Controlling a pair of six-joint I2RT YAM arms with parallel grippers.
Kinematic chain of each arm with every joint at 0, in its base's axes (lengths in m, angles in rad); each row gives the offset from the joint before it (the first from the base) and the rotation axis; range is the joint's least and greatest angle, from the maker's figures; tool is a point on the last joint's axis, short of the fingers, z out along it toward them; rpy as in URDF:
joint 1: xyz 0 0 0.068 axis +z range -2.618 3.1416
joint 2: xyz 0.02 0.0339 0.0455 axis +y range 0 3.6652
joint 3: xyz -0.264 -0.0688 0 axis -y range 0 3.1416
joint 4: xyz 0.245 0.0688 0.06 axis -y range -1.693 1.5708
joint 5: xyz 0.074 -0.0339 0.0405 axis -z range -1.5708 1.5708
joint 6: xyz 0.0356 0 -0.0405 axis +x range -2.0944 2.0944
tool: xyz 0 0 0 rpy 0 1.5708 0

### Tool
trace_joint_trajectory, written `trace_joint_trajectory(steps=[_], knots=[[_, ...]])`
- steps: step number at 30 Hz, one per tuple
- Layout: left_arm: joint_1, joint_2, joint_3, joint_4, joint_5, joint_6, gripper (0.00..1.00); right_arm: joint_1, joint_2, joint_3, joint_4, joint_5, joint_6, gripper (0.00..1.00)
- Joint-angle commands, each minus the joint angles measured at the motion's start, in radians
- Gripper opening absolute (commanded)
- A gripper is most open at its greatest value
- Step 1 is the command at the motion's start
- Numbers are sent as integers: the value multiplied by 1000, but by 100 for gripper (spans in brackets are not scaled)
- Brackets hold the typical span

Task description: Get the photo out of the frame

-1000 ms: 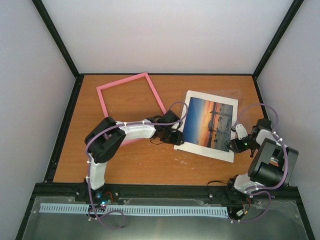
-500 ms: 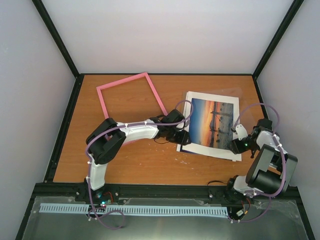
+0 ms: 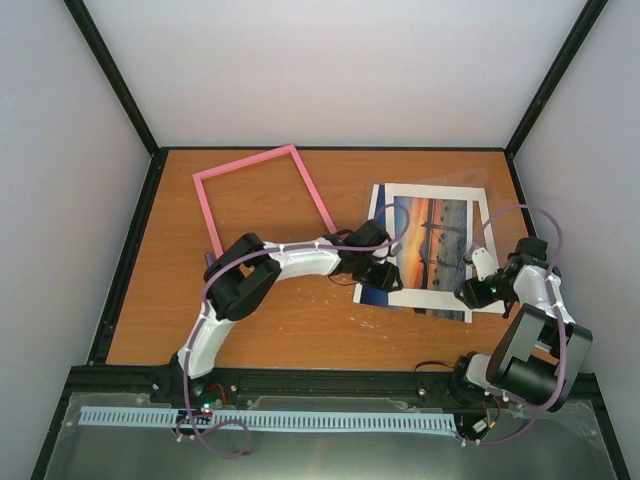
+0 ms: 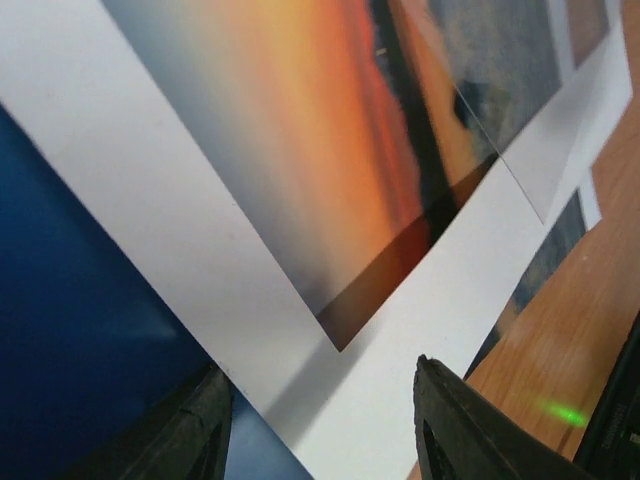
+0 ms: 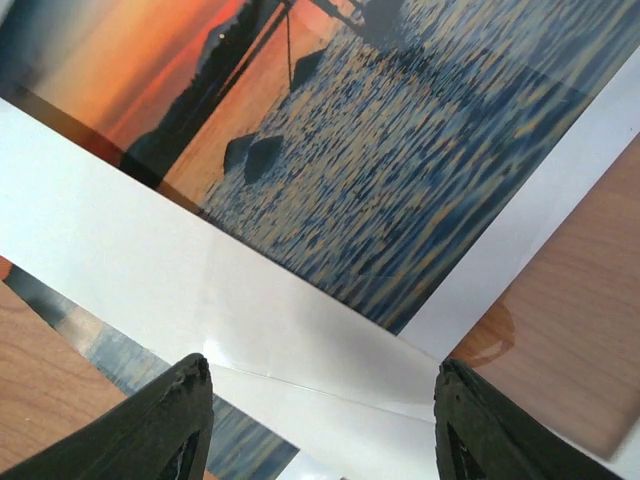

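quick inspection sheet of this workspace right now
surface: brown wooden table, no spills seen
job's things: pink frame empty, far left; photo flat outside it, right of centre, loose white mat on top
clutter: small purple object by the frame's left side
claws: left claw open over the white mat's near-left corner; right claw open at its near-right corner
cables: purple cables looped along both arms
surroundings: pale walls, black corner posts

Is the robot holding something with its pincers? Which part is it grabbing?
Nothing is pinched. The left pincer and the right pincer both stand open over the photo, one at the white mat's near-left corner and one at its right edge.
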Motion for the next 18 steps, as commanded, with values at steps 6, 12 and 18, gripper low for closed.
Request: trace_joint_trajectory(steps=[6, 12, 18], knots=[[-75, 145, 258, -15, 72, 68, 50, -3, 9, 33, -30, -36, -5, 60], [-93, 153, 270, -44, 52, 119, 50, -4, 32, 28, -1, -24, 6, 60], [-93, 1, 133, -71, -1, 195, 55, -3, 58, 36, -4, -44, 14, 60]])
